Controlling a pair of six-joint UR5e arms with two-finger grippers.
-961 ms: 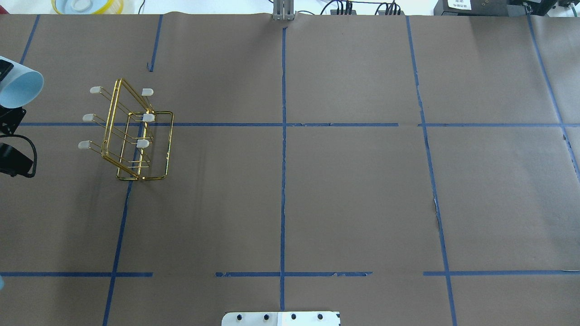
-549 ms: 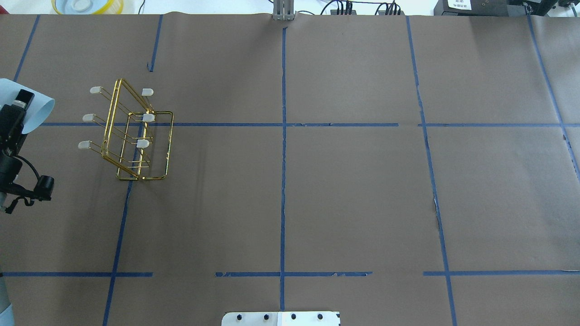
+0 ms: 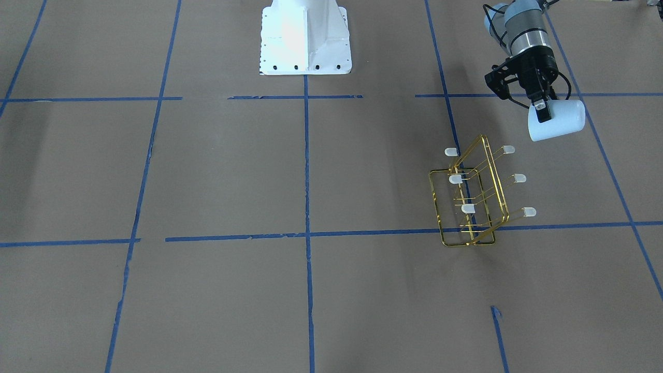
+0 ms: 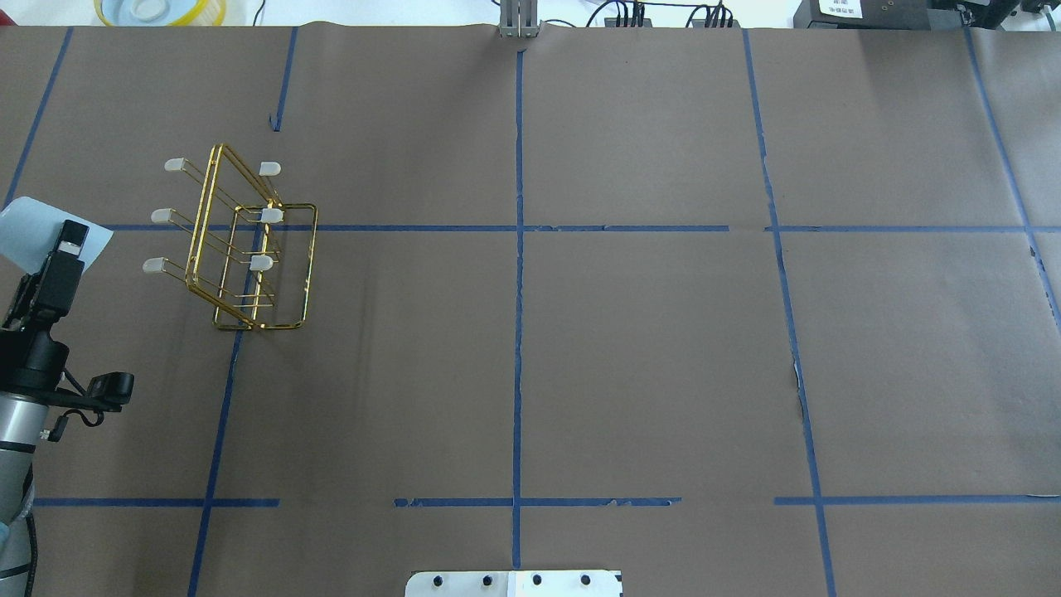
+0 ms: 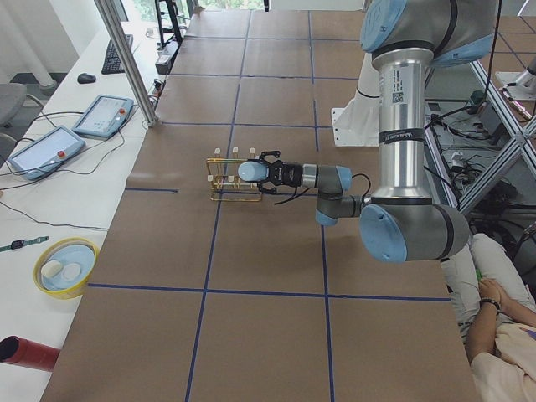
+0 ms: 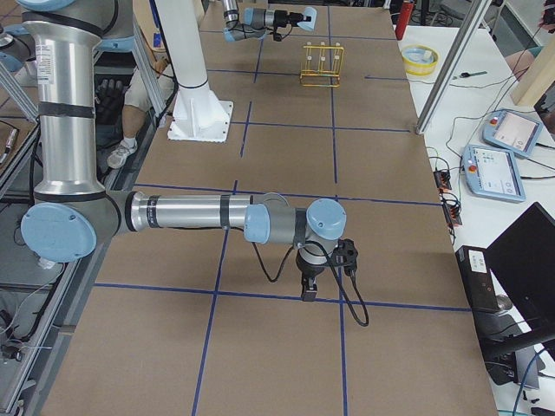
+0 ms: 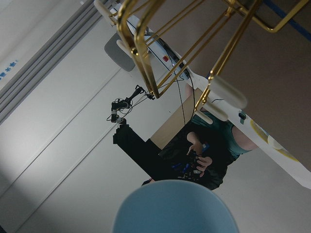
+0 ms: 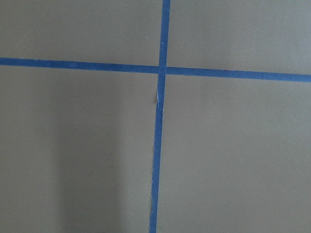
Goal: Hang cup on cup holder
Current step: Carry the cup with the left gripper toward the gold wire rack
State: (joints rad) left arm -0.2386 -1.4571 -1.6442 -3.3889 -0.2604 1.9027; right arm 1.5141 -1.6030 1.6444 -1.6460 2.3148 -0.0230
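The gold wire cup holder (image 4: pixel 240 245) stands on the left half of the table; it also shows in the front view (image 3: pixel 474 199) and close ahead in the left wrist view (image 7: pixel 194 58). My left gripper (image 4: pixel 66 249) is shut on the pale blue cup (image 4: pixel 37 232), holding it on its side above the table, left of the rack and apart from its white-capped prongs (image 4: pixel 152 265). The cup also shows in the front view (image 3: pixel 557 120) and at the bottom of the left wrist view (image 7: pixel 175 208). My right gripper (image 6: pixel 308 293) points down over bare table; I cannot tell whether it is open.
A yellow bowl (image 4: pixel 157 10) sits beyond the table's far left corner. The white robot base plate (image 3: pixel 305 36) is at the near middle edge. Blue tape lines (image 8: pixel 160 121) cross the brown table cover. Control tablets (image 5: pixel 105 113) lie on the side bench.
My left arm has brought the cup toward the robot's side and slightly toward the rack, turning as it went. The rack has not moved.
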